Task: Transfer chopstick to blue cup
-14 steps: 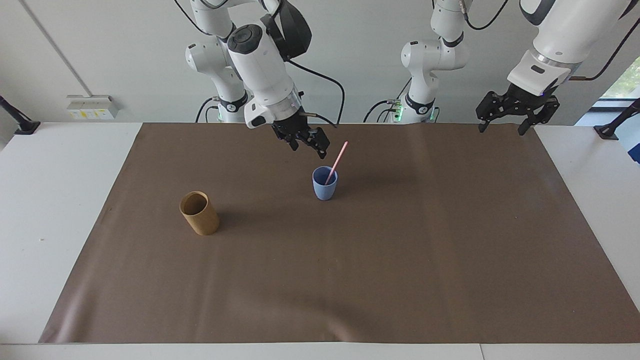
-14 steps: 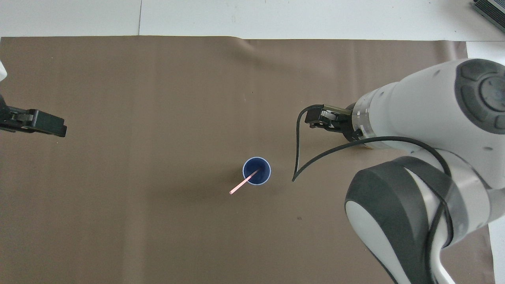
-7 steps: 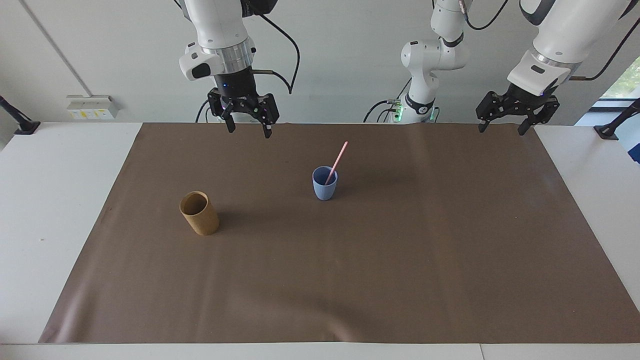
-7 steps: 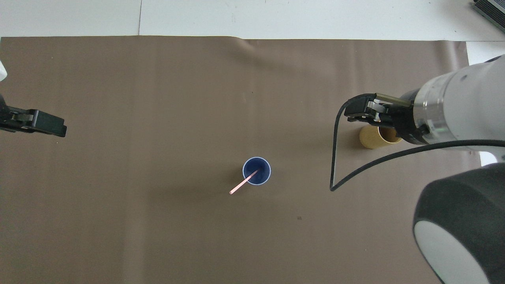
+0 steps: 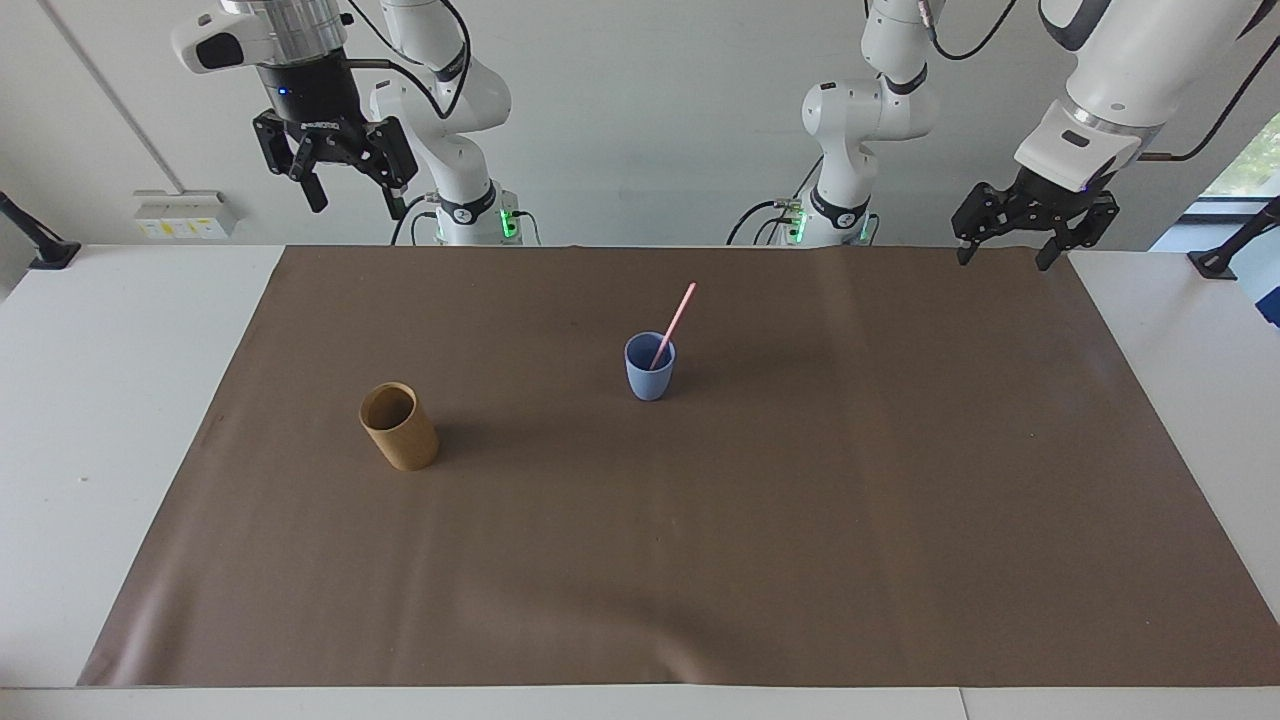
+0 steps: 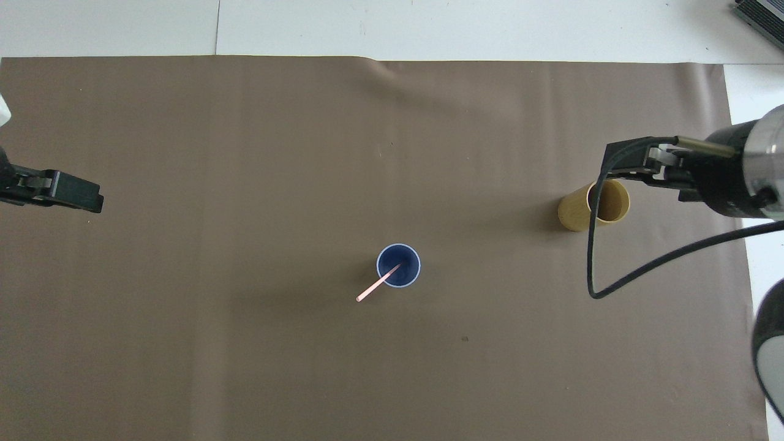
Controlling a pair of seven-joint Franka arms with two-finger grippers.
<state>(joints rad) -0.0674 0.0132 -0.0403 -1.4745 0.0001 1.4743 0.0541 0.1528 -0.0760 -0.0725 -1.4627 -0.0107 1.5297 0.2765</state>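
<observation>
The pink chopstick [image 5: 677,320] [image 6: 375,286] stands slanted in the light-blue cup [image 5: 650,372] [image 6: 399,266], its upper end leaning toward the left arm's end of the table. The blue cup sits upright near the middle of the brown mat [image 5: 800,520]. My right gripper [image 5: 350,200] hangs open and empty, high over the mat toward the right arm's end; in the overhead view only its black body [image 6: 649,164] shows. My left gripper [image 5: 1005,255] [image 6: 67,193] waits open and empty over the mat toward the left arm's end.
A taller tan-brown cylindrical cup [image 5: 399,427] [image 6: 593,205] stands upright on the mat toward the right arm's end, farther from the robots than the blue cup. A black cable [image 6: 618,269] loops down from the right wrist. White table [image 5: 130,400] borders the mat.
The right gripper has pulled away from beside the blue cup, rising and swinging toward the right arm's end of the table. The chopstick, both cups and the left gripper have not moved.
</observation>
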